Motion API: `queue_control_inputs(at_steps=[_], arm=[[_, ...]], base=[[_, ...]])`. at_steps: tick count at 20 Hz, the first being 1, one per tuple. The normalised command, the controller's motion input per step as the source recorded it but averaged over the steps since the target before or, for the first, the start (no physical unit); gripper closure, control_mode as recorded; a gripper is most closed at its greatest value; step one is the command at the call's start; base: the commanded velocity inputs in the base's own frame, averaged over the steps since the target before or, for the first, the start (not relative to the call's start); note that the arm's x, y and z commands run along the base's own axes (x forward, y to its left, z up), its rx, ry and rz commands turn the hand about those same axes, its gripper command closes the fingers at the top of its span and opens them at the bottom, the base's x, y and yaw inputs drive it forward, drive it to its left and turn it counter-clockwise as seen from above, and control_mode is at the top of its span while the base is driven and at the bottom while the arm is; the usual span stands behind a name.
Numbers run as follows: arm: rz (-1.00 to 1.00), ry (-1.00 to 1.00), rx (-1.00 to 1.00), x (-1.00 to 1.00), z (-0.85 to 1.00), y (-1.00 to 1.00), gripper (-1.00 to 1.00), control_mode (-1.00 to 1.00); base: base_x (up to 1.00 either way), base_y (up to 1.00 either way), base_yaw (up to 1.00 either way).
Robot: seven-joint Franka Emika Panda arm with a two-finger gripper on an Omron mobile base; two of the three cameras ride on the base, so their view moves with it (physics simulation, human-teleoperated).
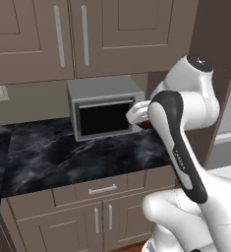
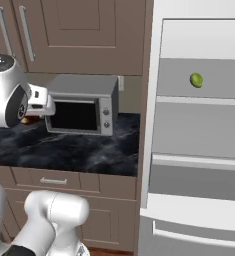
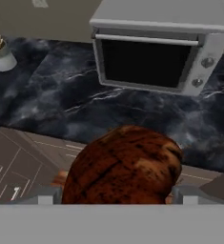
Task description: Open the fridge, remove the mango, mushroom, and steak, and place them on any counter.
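The steak [image 3: 125, 167], a dark red-brown lump, sits between the fingers of my gripper [image 3: 116, 198], which is shut on it above the counter's [image 3: 61, 105] front edge. From the left base the hand [image 1: 138, 114] hovers before the microwave, a red bit of steak [image 1: 145, 124] peeking out beside it. The fridge [image 2: 199, 130] stands open on the right, with the yellow-green mango [image 2: 196, 80] on an upper shelf. The mushroom is out of view.
A grey microwave [image 3: 156, 52] stands at the back of the black marble counter [image 1: 87, 152]. A small potted plant [image 3: 0, 52] sits far left. Brown wall cabinets [image 1: 63, 34] hang above, and drawers [image 1: 102, 189] run below the worktop.
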Motion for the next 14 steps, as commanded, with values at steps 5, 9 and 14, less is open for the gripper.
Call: queue_control_inputs(at_steps=[5,9,14], arm=[[0.13,0.07,-0.11,0.87,-1.0,0.96,1.0,-1.0],[0.08,0.22,0.0,1.0,-1.0,0.78,1.0,-1.0],[0.05,0.21,-0.01,1.0,-0.95,0.96,1.0,-1.0]], base=[[0.0,0.0,0.0],[0.0,0.0,0.0],[0.0,0.0,0.0]])
